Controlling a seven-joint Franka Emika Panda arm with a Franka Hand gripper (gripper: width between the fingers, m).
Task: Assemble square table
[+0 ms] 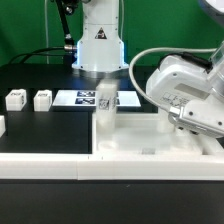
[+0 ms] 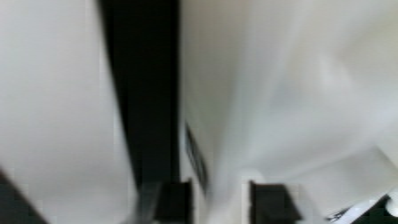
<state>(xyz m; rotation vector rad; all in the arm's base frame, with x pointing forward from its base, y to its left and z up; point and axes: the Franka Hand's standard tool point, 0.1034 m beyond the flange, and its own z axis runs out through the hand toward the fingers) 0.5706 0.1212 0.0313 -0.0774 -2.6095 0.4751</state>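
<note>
The square table's white slab (image 1: 135, 140) lies on the black table against the white rails. One white leg post (image 1: 105, 110) stands upright on its corner toward the exterior view's left. My gripper (image 1: 186, 118) is low at the slab's side toward the exterior view's right; the arm hides its fingers there. In the wrist view the gripper (image 2: 221, 200) has its dark fingertips (image 2: 173, 200) close together, with a blurred white edge of the slab (image 2: 221, 120) between them. Two loose leg posts (image 1: 16, 99) (image 1: 42, 99) lie at the exterior view's left, and another (image 1: 2, 125) shows at the frame edge.
The marker board (image 1: 85, 99) lies flat behind the slab, in front of the robot base (image 1: 98, 45). Long white rails (image 1: 50, 165) run along the front and bound the slab's near side. A grey cable loops above my arm.
</note>
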